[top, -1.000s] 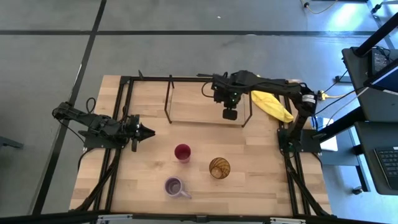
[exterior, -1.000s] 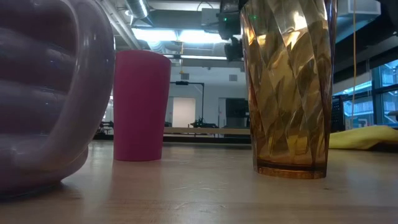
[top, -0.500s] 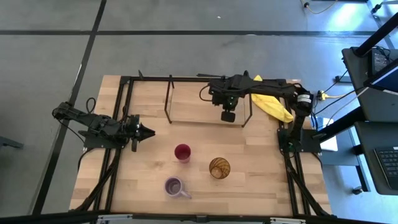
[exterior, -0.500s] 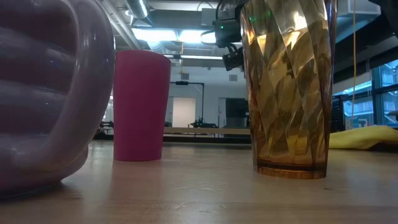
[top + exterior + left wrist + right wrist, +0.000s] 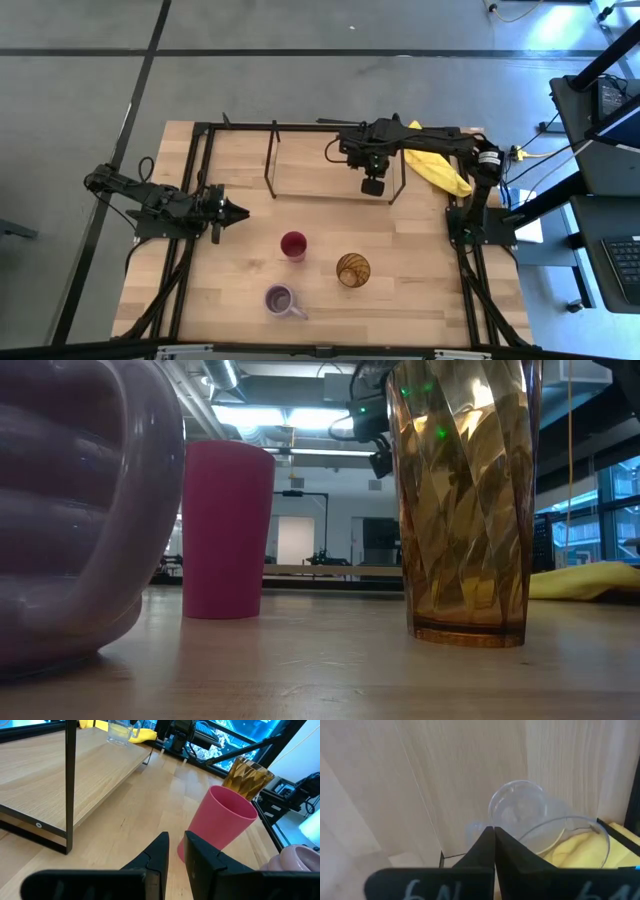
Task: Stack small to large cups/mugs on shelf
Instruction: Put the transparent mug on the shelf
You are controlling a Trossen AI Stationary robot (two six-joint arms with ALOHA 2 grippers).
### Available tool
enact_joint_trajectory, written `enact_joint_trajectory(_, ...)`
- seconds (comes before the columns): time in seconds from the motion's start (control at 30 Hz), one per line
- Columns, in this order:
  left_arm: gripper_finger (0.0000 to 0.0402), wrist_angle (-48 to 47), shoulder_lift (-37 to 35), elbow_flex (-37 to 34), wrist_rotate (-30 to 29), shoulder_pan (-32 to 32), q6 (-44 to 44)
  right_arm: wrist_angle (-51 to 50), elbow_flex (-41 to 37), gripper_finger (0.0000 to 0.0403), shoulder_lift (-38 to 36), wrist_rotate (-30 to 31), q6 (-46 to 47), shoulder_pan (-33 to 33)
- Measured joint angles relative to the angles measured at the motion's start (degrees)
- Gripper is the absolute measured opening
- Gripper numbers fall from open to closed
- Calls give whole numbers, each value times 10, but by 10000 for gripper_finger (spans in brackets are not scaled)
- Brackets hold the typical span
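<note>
The small clear glass stands on its base on the shelf's wood board, near the shelf's right end. In the right wrist view the glass shows from above. My right gripper hovers shut over it, well above the shelf. On the tabletop stand the magenta cup, the amber tumbler and the lavender mug. My left gripper waits part open at the table's left, pointing past the far side of the magenta cup.
A yellow cloth lies just right of the shelf's right end, close to the glass. The shelf's black rods stand along the far side of the table. The board left of the glass is bare. The tumbler and mug stand near the front edge.
My right gripper has come down a little over the shelf's right end and edged toward the table's right, its fingers staying shut. The cups and the left arm have kept still.
</note>
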Motion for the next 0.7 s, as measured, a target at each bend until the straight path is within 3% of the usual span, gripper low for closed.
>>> enact_joint_trajectory(0.7,53,0,0,0,0,0,0,-31,0,5,0,-1,22,0)
